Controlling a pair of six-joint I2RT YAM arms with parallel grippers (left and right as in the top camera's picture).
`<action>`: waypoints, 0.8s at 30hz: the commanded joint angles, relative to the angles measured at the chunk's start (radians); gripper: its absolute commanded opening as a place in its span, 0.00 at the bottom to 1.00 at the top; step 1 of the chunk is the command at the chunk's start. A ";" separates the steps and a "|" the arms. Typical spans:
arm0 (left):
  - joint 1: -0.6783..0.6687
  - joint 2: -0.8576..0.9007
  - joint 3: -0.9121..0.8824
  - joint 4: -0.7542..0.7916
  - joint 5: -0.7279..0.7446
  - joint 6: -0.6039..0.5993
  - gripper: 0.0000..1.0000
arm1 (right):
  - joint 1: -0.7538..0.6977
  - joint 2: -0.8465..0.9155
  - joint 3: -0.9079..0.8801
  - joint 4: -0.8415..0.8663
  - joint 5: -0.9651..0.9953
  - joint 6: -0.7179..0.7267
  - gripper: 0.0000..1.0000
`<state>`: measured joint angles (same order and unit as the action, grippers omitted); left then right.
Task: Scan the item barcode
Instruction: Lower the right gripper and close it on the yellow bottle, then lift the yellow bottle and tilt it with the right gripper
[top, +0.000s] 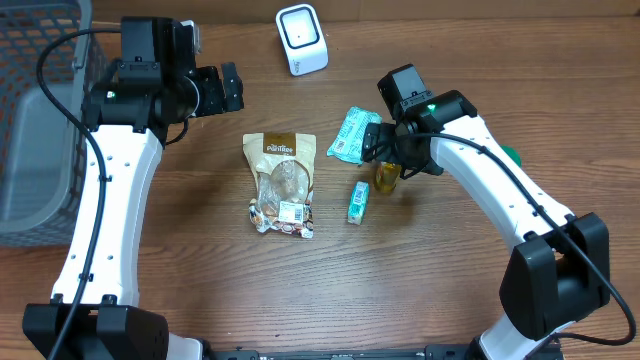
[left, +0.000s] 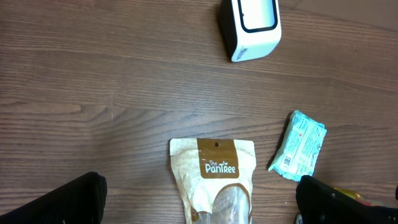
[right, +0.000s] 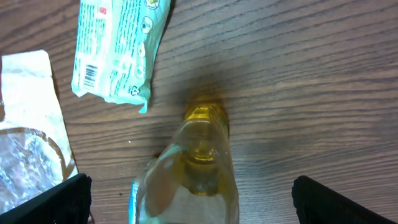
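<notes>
Hanging at the middle right of the overhead frame, the right pincer had its jaws wide apart. One dark finger sat in the lower left corner of its wrist view and the other in the lower right. Between them a clear bottle of yellow liquid rested on the wooden desk, and neither finger appeared to touch it. Whether the bottle stood fully upright could not be told.

Just above and left of the bottle lay a teal packet, its barcode facing up near one end. A small teal box lay just below and left of the bottle. At the centre of the frame a tan Pantree pouch lay flat.

The white scanner stood at the top centre, well apart from the bottle.

The left pincer hovered at the upper left, its jaws spread wide and holding nothing, above bare desk. A grey basket filled the far left edge.
</notes>
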<state>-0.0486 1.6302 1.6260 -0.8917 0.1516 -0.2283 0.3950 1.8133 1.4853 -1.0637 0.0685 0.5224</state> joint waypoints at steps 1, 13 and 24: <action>-0.004 0.000 0.013 0.002 -0.005 0.023 1.00 | 0.002 -0.003 0.006 0.007 0.028 0.035 1.00; -0.004 0.000 0.013 0.002 -0.005 0.023 1.00 | 0.002 -0.002 -0.071 0.101 0.027 -0.005 0.94; -0.004 0.000 0.013 0.002 -0.005 0.023 0.99 | 0.002 -0.016 -0.068 0.101 0.027 -0.026 0.42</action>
<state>-0.0486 1.6302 1.6260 -0.8917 0.1516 -0.2283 0.3950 1.8133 1.4170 -0.9665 0.0856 0.4957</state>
